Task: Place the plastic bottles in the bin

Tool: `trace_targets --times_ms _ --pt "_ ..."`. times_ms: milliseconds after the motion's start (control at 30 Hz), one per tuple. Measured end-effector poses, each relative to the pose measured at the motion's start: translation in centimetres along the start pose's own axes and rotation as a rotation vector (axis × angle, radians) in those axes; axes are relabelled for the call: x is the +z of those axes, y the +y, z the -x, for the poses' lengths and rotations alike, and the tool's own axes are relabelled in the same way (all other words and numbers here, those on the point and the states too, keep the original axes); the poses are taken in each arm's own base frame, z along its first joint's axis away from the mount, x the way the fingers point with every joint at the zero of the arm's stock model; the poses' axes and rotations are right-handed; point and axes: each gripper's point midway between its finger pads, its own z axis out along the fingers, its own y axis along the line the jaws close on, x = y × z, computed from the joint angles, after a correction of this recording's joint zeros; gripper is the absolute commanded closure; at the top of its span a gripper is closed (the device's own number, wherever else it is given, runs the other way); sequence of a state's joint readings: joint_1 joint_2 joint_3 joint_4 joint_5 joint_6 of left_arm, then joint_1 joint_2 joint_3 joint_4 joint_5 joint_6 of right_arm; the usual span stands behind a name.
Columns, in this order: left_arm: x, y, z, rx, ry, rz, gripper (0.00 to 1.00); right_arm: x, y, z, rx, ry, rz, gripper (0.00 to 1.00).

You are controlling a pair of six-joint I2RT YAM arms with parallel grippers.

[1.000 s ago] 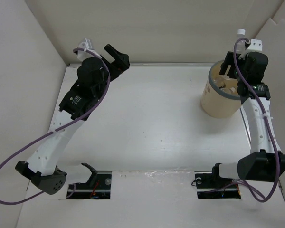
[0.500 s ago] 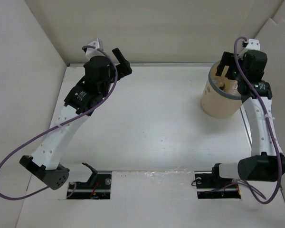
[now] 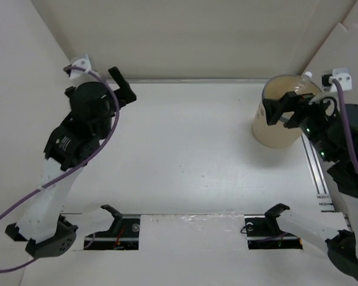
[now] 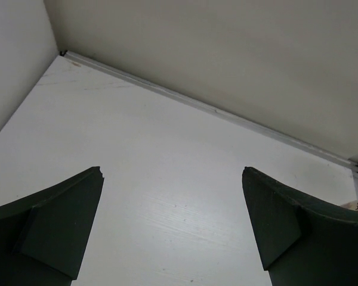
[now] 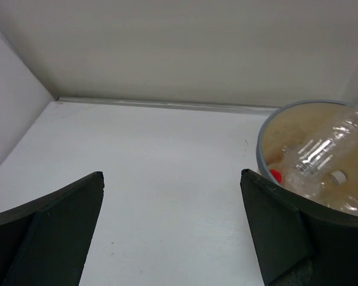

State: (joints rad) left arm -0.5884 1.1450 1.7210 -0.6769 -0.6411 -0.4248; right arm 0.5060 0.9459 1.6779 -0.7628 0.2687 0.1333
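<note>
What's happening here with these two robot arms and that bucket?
The robot is putting plastic bottles into the tan bin. Several lie inside it, one poking up past the rim. The right gripper hangs open and empty beside the bin; the left gripper, also open and empty, is raised at the far left. No bottle shows on the table.

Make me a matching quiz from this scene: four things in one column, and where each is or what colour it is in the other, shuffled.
Things:
1. left gripper
2. right gripper
3. bin
4. bottles

Descriptions:
A. open, close by the bin
B. lying inside the bin
C. open, on the far left side
D. tan with a grey band

Pairs: 1-C, 2-A, 3-D, 4-B
</note>
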Motion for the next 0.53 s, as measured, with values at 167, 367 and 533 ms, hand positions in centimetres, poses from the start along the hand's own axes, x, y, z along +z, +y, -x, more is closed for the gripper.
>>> trace_targets --times_ms 167,367,533 --pt "-5.7 4.5 3.1 -0.089 -0.109 -0.011 0.0 -3.9 -2.1 -0.2 0.004 -0.003 -0.063 0.0" --pt "-10.9 9.1 5.2 -0.184 -0.22 -0.017 0.0 -5.5 -3.6 -2.0 -0.025 0.063 -0.114 0.0" --pt "-10.1 9.3 4.1 -0.151 -0.192 0.012 0.0 -6.0 -4.1 -2.5 -0.039 0.08 -0.131 0.0"
